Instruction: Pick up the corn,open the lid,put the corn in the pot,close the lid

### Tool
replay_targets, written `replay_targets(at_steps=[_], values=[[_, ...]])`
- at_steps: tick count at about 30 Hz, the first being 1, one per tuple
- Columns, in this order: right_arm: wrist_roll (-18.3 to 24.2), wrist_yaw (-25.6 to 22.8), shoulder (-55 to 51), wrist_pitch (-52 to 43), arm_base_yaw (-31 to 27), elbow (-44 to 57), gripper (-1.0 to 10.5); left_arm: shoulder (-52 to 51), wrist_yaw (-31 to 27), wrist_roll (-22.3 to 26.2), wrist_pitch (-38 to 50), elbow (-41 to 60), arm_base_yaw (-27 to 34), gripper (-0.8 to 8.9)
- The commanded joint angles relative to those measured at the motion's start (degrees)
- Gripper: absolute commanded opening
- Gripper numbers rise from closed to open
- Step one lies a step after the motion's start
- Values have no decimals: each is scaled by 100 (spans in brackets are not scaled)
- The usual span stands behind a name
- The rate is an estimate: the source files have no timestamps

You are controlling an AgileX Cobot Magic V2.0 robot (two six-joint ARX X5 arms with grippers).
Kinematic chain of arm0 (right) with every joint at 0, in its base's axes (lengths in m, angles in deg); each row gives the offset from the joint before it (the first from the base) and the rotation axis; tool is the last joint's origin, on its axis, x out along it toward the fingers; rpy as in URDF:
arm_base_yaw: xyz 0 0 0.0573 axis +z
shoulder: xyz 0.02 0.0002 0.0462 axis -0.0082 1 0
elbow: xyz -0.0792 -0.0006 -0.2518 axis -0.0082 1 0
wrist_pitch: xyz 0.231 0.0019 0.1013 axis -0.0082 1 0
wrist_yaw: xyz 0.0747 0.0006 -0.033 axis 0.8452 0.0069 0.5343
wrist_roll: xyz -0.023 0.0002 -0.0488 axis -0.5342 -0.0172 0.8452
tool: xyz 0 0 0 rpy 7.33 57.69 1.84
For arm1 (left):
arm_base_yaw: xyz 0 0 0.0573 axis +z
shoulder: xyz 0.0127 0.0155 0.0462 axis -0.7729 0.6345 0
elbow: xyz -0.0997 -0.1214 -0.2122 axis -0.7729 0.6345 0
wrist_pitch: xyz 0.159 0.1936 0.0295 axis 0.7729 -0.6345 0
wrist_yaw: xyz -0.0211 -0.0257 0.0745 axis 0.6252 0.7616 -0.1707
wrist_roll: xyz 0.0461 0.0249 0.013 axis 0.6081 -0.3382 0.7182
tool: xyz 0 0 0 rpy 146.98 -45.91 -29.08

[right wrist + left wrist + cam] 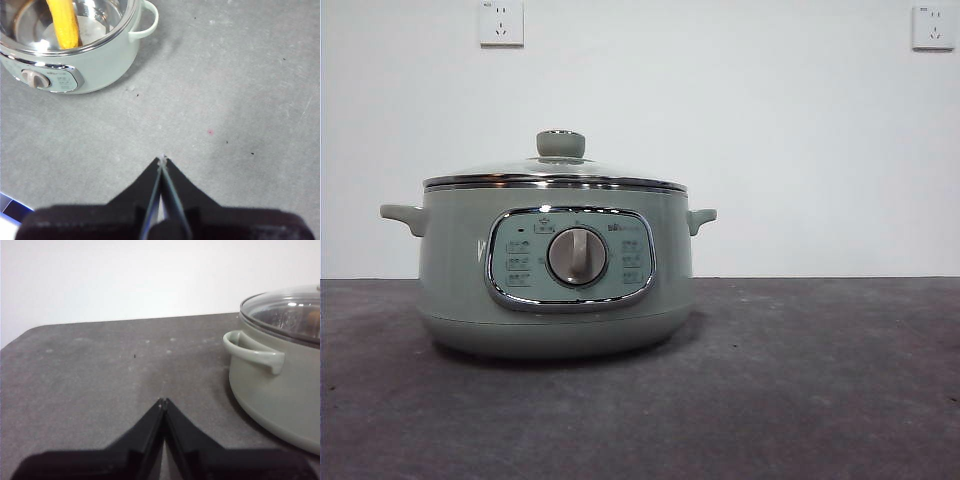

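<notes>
The pale green pot point(555, 300) stands on the dark table, left of middle, with its dial facing the front view. The glass lid point(555, 172) sits closed on it, knob point(561, 144) on top. The corn point(64, 25) lies inside the pot point(95, 65), seen in the right wrist view. My left gripper point(163, 401) is shut and empty, low over the table beside the pot's side handle point(250, 350); the lid point(285, 312) also shows there. My right gripper point(162, 159) is shut and empty, high above the table, away from the pot. Neither gripper shows in the front view.
Two wall sockets point(501, 22) point(932, 27) sit high on the white wall behind. The grey table point(800, 380) spreads right of the pot. A blue and white thing point(7, 210) shows at the table's edge in the right wrist view.
</notes>
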Motion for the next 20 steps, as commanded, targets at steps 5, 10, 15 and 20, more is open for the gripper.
replay_targets(at_steps=[5, 10, 15, 20], values=[[20, -2, 2, -33, 4, 57, 0, 120, -11, -33, 17, 61, 17, -4], [20, -2, 2, -28, 4, 57, 0, 289, -13, -33, 15, 61, 17, -4], [20, 0, 2, -35, 4, 57, 0, 446, -13, -33, 15, 61, 17, -4], [463, -136, -177, -11, -437, 85, 0, 608, -13, -33, 17, 61, 17, -4]])
